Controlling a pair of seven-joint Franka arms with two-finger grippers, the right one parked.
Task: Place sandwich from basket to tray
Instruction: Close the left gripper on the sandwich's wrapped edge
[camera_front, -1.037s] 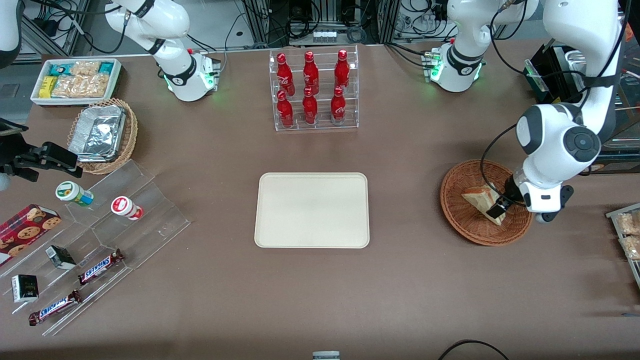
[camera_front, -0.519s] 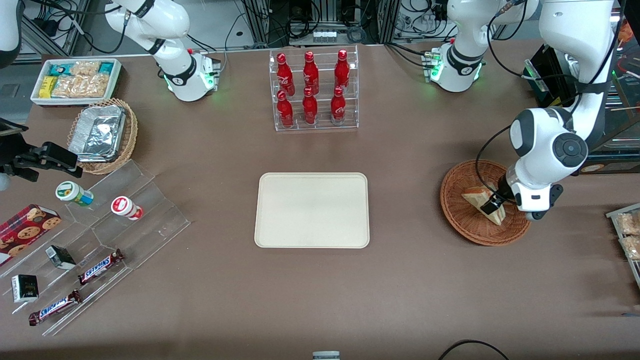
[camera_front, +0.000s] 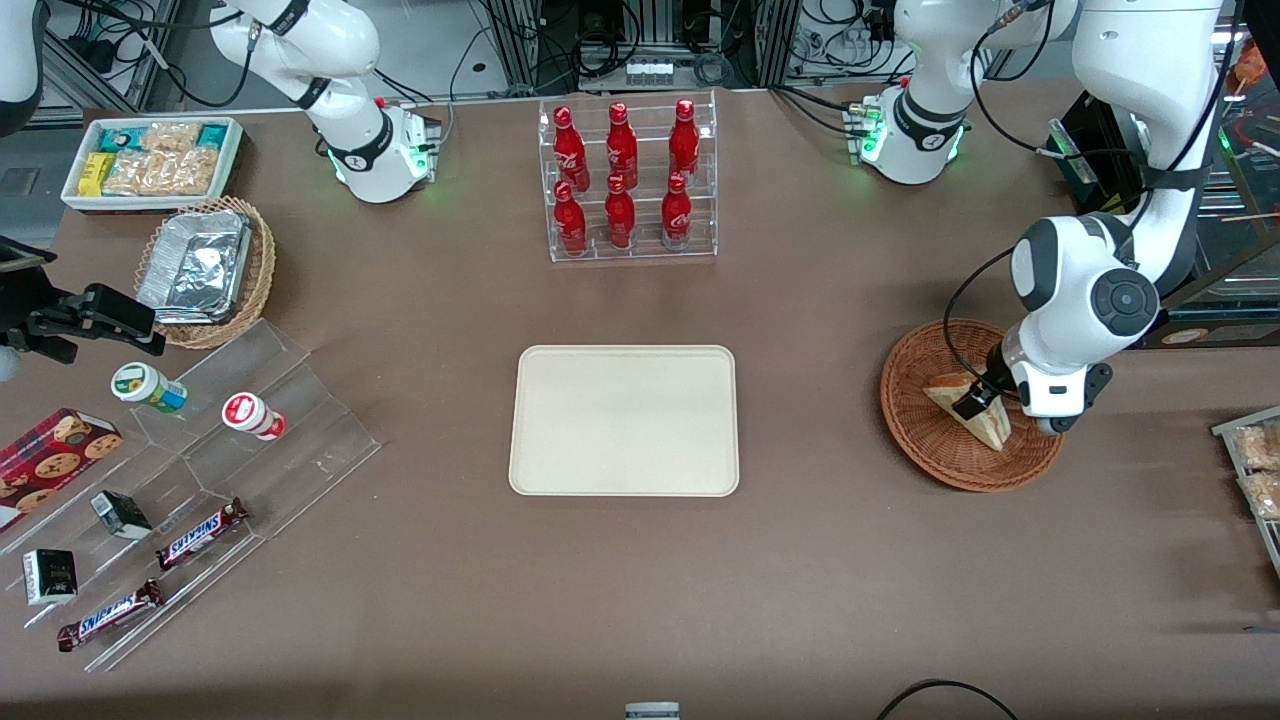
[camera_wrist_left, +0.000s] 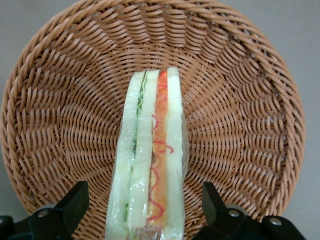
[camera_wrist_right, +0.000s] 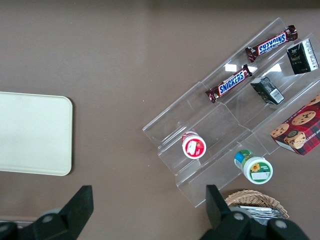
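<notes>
The sandwich (camera_front: 942, 393) is a wrapped wedge of pale bread standing on edge in the round reddish-brown basket (camera_front: 912, 440), toward the working arm's end of the table. The left wrist view shows its green and orange-red filling layers along the sandwich (camera_wrist_left: 150, 150), with the woven basket (camera_wrist_left: 240, 125) all around it. My gripper (camera_front: 975, 408) is low over the basket and open. Its black fingers (camera_wrist_left: 75, 205) stand one on each side of the sandwich, with a gap on both sides. The cream tray (camera_front: 623, 420) lies bare at the table's middle, and the tray (camera_wrist_right: 35, 132) also shows in the right wrist view.
A clear rack of red bottles (camera_front: 625, 180) stands farther from the front camera than the tray. Toward the parked arm's end are a tan foil-filled basket (camera_front: 205, 270), a white snack bin (camera_front: 150, 160) and acrylic steps (camera_front: 200, 480) with snacks. Packets (camera_front: 1255, 465) lie at the working arm's table edge.
My gripper has shifted over the basket toward the tray, coming to straddle the sandwich more squarely. The sandwich has not moved.
</notes>
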